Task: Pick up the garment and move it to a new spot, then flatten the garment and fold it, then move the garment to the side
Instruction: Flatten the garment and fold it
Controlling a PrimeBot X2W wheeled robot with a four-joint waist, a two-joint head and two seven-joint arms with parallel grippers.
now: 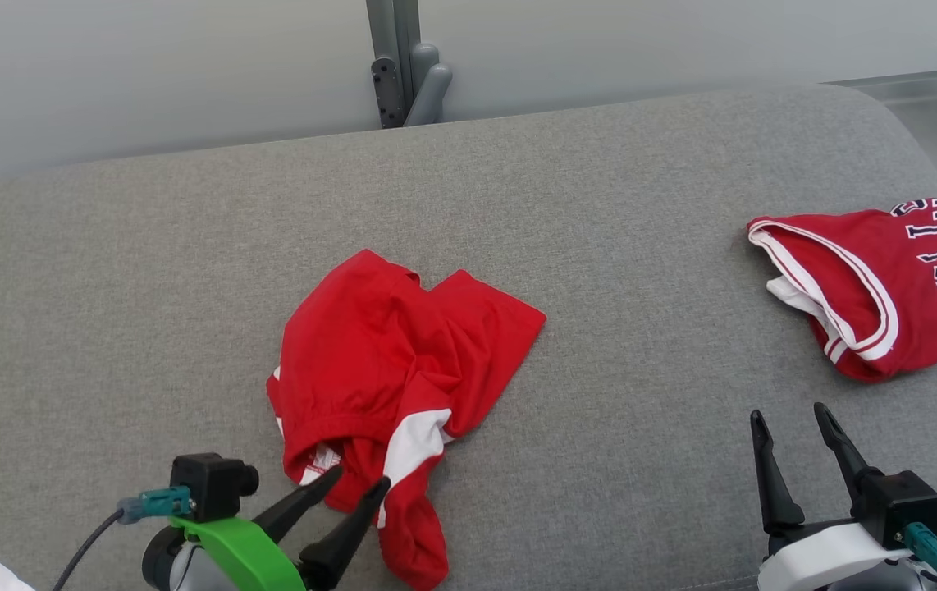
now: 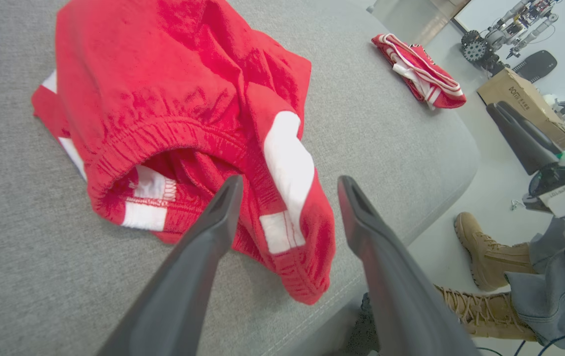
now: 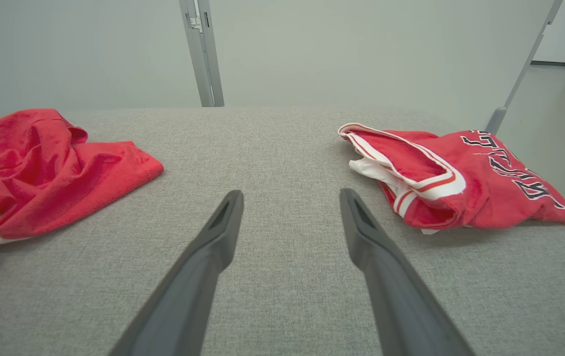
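Note:
The garment, a crumpled pair of red shorts with white stripes, lies in a heap on the grey cushioned surface. Its elastic waistband gapes toward me in the left wrist view, and one edge shows at the left of the right wrist view. My left gripper is open at the garment's near edge, fingers spread just over the cloth and holding nothing. Well to the right of the garment, my right gripper hovers open and empty over bare fabric.
A folded red jersey with white trim and dark lettering lies at the right end of the surface. The front edge runs close below both grippers. A person's tan boots and a cardboard box are on the floor beyond it.

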